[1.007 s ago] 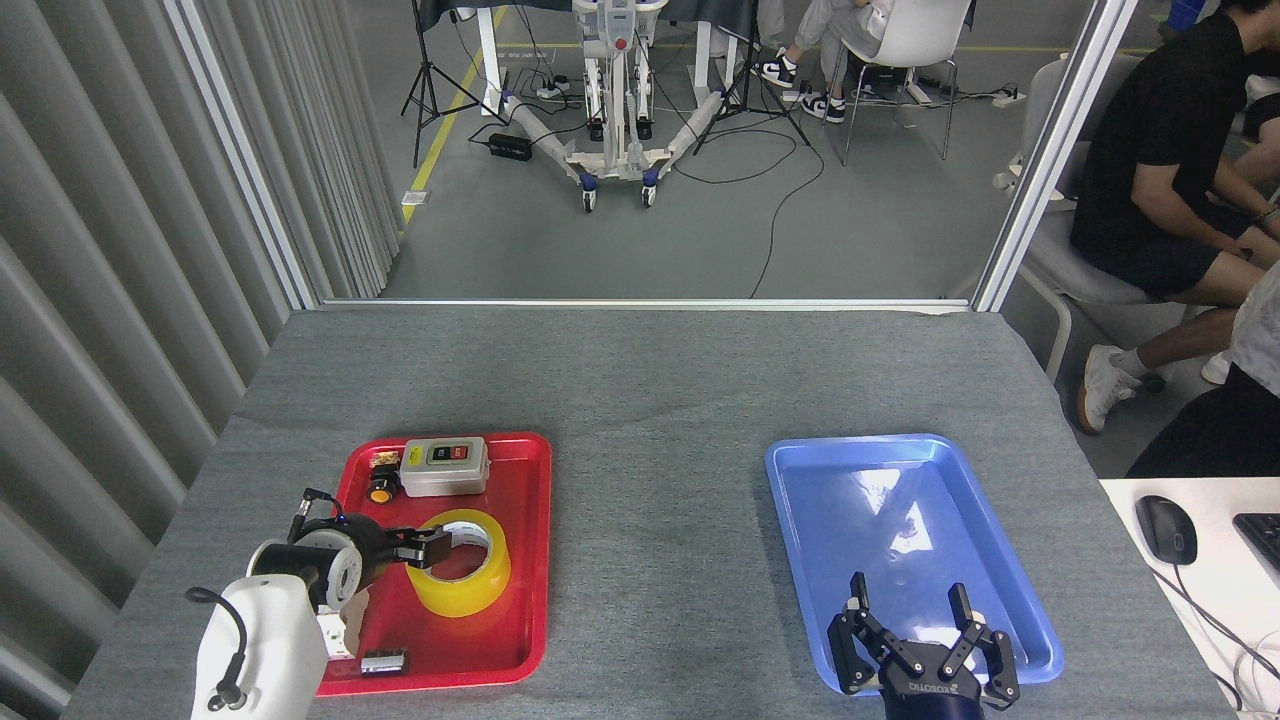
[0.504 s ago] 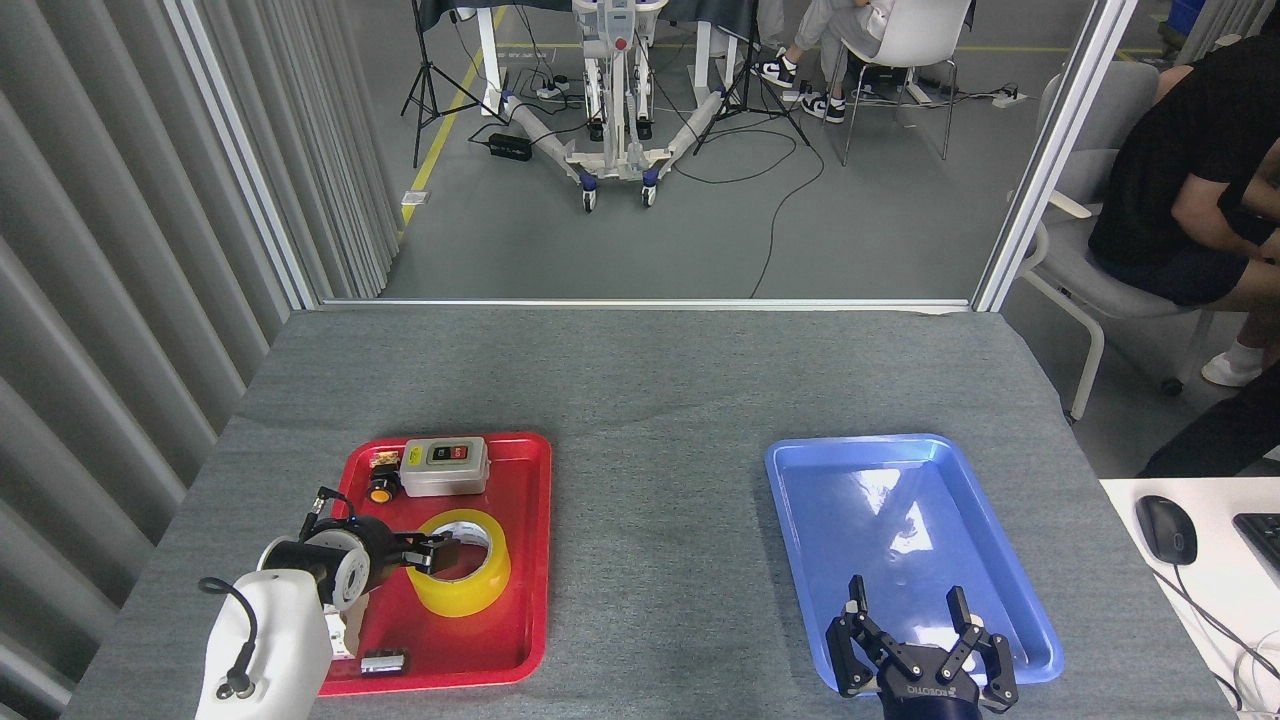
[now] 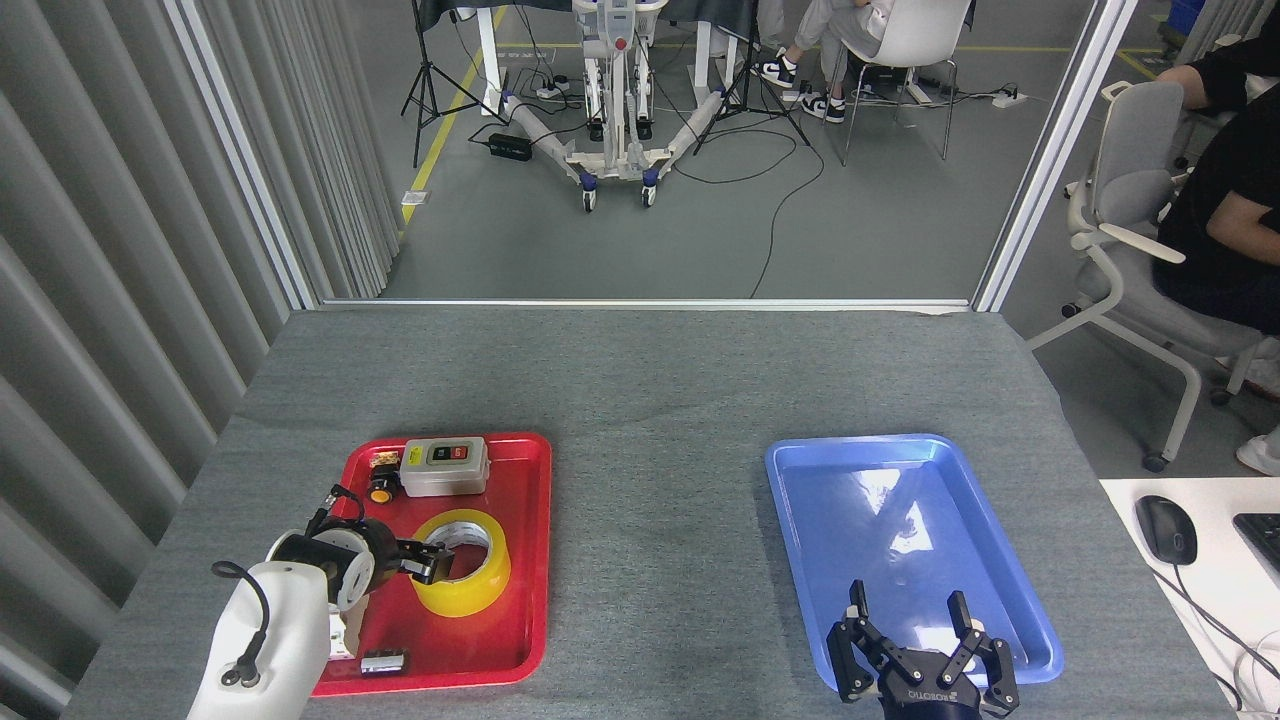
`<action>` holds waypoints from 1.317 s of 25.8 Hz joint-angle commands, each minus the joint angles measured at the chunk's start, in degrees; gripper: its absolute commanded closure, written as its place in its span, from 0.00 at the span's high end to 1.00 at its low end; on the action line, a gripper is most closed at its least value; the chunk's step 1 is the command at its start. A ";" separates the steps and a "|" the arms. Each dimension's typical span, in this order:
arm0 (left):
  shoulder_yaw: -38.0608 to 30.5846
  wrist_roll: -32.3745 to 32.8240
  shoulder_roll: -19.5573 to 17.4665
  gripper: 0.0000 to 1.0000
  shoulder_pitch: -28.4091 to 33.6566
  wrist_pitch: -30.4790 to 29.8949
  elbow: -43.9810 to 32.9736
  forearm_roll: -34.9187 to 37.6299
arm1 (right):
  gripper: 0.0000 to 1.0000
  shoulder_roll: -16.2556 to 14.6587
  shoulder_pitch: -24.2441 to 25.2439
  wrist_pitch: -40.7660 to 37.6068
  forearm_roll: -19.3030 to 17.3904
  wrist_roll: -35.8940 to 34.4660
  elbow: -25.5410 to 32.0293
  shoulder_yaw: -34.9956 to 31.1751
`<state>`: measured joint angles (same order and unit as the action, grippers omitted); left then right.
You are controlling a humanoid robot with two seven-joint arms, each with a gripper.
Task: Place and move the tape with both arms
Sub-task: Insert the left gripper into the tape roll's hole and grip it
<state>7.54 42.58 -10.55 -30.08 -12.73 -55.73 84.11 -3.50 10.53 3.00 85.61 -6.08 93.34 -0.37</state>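
tape [image 3: 462, 562] sits flat in the red tray [image 3: 520, 480], left gripper [image 3: 432, 560] straddling its near-left wall for lifting, right gripper [image 3: 922, 655] splayed, waiting.

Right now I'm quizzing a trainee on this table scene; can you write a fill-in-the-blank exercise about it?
1. The wide yellow translucent tape roll lies in the ___ plastic tray.
2. The ___ claw reaches the roll's near wall.
3. The right claw hovers open over the near end of the ___ plastic tray.
4. The grey switch box sits ___ the roll.

Missing: red; left; blue; behind
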 commanded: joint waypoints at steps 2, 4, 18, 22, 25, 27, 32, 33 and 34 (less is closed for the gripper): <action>1.61 -0.04 -0.09 0.88 -1.39 -0.01 2.55 1.14 | 1.00 0.08 0.37 -0.01 0.00 0.01 0.00 0.02; 2.22 -0.13 -0.09 0.88 -2.35 -0.10 3.43 1.14 | 1.00 0.08 0.46 -0.01 0.00 0.01 0.00 0.02; 4.68 0.22 -2.11 0.67 -4.11 -1.59 5.37 1.67 | 1.00 0.08 0.46 -0.18 0.00 0.01 0.00 0.02; 4.59 0.40 -2.20 0.63 -4.11 -3.35 5.10 1.58 | 1.00 0.08 0.46 -0.18 0.00 0.01 -0.09 0.02; 4.59 0.49 -2.29 0.63 -4.02 -5.20 4.31 1.49 | 1.00 0.08 0.46 -0.27 0.09 0.01 -0.18 0.02; 4.59 0.49 -2.29 0.62 -3.76 -5.28 4.22 1.40 | 1.00 0.08 0.46 -0.27 0.09 0.01 -0.27 0.02; 4.68 0.49 -2.20 0.59 -3.41 -5.28 3.87 1.49 | 1.00 0.16 0.46 -0.36 0.18 0.01 -0.53 0.02; 4.68 0.49 -2.11 0.58 -3.41 -5.11 3.96 1.49 | 1.00 0.16 0.46 -0.36 0.09 0.01 -0.53 0.02; 4.68 0.49 -2.11 0.58 -3.41 -5.02 4.05 1.49 | 1.00 0.16 0.46 -0.36 0.18 0.01 -0.53 0.02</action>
<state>12.21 43.14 -12.71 -33.58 -17.90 -51.75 85.57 -3.36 10.99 2.66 85.73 -6.05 92.89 -0.35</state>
